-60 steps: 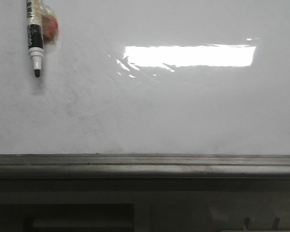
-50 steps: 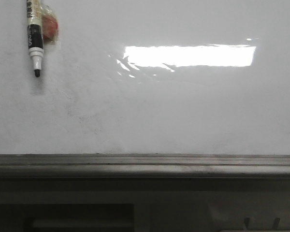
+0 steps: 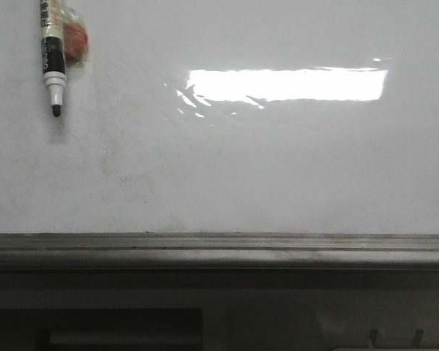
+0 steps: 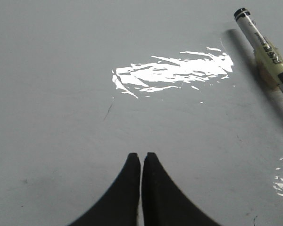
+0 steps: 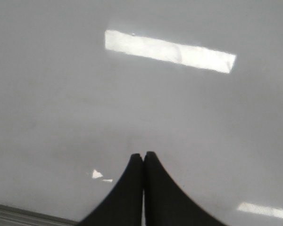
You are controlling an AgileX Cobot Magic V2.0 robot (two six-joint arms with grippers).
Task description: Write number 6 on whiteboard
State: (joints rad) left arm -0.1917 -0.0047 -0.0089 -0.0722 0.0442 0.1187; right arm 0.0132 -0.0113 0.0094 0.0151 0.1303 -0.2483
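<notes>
Both my grippers are pressed together and pinch nothing: the left gripper [image 4: 141, 156] and the right gripper [image 5: 143, 154] each face bare whiteboard [image 3: 278, 168], where no number 6 is drawn yet. The marker [image 4: 269, 54] I need is taped to the board, off to the side of my left fingertips and beyond them, well apart, its long axis slanting across my left wrist view. In the front view it hangs upright, tip down. My left arm looks the nearer one, so I judge it should reach
</notes>
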